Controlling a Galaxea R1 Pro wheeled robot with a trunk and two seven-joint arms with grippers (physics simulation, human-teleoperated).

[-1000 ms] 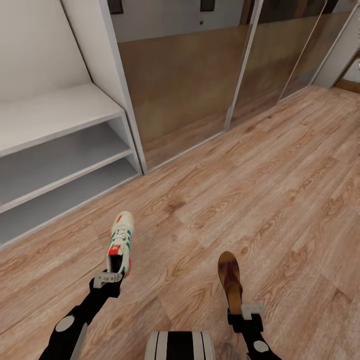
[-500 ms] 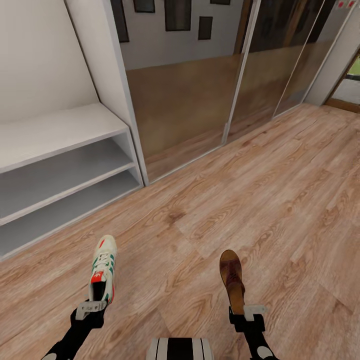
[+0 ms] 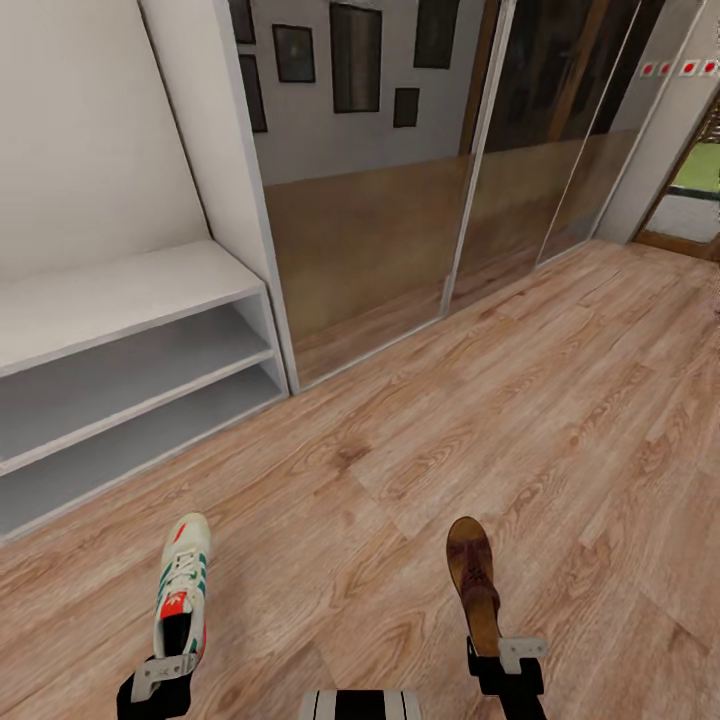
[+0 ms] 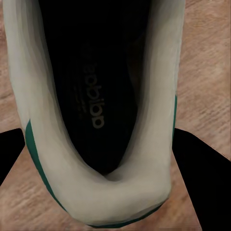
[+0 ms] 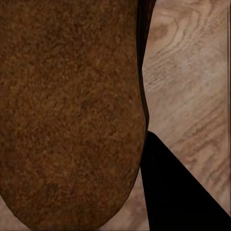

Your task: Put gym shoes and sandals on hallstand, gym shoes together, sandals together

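A white gym shoe (image 3: pixel 182 586) with green stripes and a red tongue patch hangs over the floor at the lower left, toe pointing away. My left gripper (image 3: pixel 160 672) is shut on its heel; the left wrist view looks into the shoe's dark opening (image 4: pixel 98 96), black fingers (image 4: pixel 202 178) on either side of the heel. A dark-brown sandal (image 3: pixel 472 580) is held at the lower right, my right gripper (image 3: pixel 508 655) shut on its heel end. Its brown insole (image 5: pixel 67 110) looms large in the right wrist view. The white hallstand (image 3: pixel 120 290) stands at the left.
The wood-plank corridor floor (image 3: pixel 480 420) stretches open ahead and to the right. Tall glass sliding panels (image 3: pixel 380 200) line the far wall, with dark picture frames reflected in them. A doorway (image 3: pixel 690 190) shows at the far right. The hallstand's two low shelf rows (image 3: pixel 130 400) hold nothing.
The head view has tilted up, showing more wall. The left arm has drawn back toward me with the gym shoe, which now points straight ahead. The sandal stays held as before.
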